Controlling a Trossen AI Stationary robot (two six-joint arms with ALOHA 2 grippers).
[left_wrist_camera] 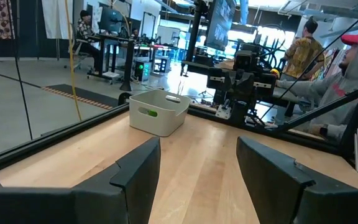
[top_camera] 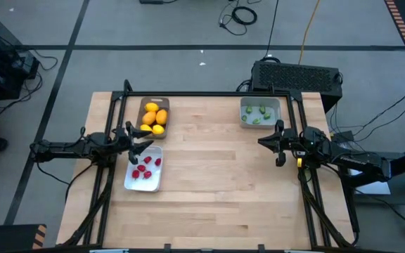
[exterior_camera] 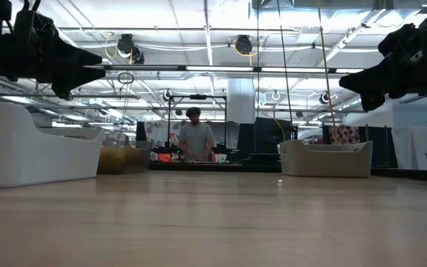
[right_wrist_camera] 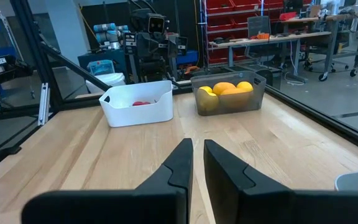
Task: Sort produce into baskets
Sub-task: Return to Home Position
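Step in hand is judged to be homing, since no loose produce is seen on the table (top_camera: 223, 190).

- Red berries (top_camera: 144, 167) are lying in the white tray (top_camera: 143, 187).
- Lemons (top_camera: 155, 117) are piled in the grey-brown tray (top_camera: 165, 102), just beyond the white tray's far end.
- Green pieces (top_camera: 259, 116) are in the pale grey bin (top_camera: 273, 105), well apart from the white tray on the right arm's side.

Left gripper (left_wrist_camera: 197, 146) is held level over the white tray's far end and clear of the board. It is pointed across the table, fingers partly open, nothing between them.

Right gripper (right_wrist_camera: 197, 146) is held well apart from the white tray, straight across from it and beside the bin. It is aimed at the white tray, with its fingers drawn almost together to a thin slit and nothing gripped.

Both arms are reaching inward from their own table sides, held high, wrists level.

Next move is judged to need no grasp. Only settling into rest pose is called for, with the left fingers kept clear of the white tray's rim.
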